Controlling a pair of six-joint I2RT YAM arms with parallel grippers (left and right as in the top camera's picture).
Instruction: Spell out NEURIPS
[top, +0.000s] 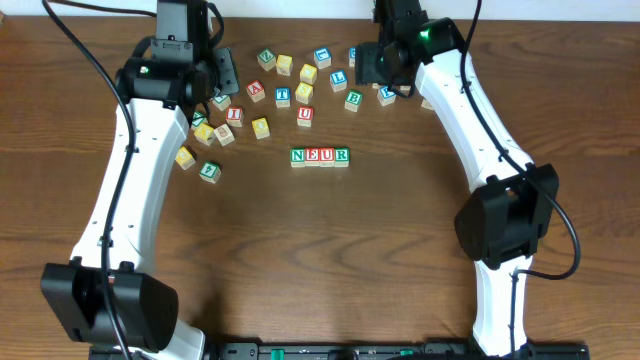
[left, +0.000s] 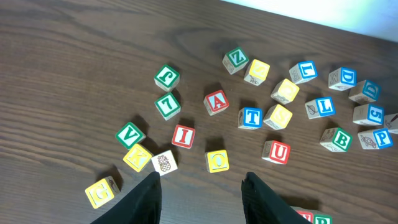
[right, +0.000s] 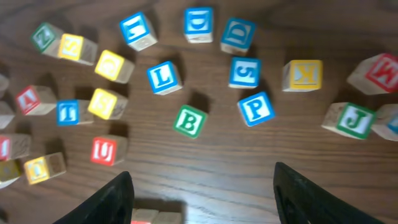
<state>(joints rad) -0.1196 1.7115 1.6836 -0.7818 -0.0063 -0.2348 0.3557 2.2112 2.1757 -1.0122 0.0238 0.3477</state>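
Observation:
Four cubes stand in a row reading N E U R (top: 320, 155) at mid-table. Its edge shows at the bottom of the left wrist view (left: 314, 218) and the right wrist view (right: 155, 218). The red I cube (left: 183, 135) lies loose just ahead of my left gripper (left: 200, 186), which is open and empty above bare wood. The blue P cube (right: 255, 109) lies ahead of my right gripper (right: 202, 186), also open and empty. A yellow S cube (right: 103, 102) sits among the loose cubes. In the overhead view the left gripper (top: 218, 85) hovers at the back left and the right gripper (top: 375, 62) at the back right.
Several other loose cubes are scattered across the back of the table: a red A (left: 216, 101), blue T (left: 251, 117), spare red U (left: 277, 151), green B (right: 189, 121), blue L (right: 164, 77), yellow K (right: 302, 74) and green J (right: 355, 119). Cables hang over both arms.

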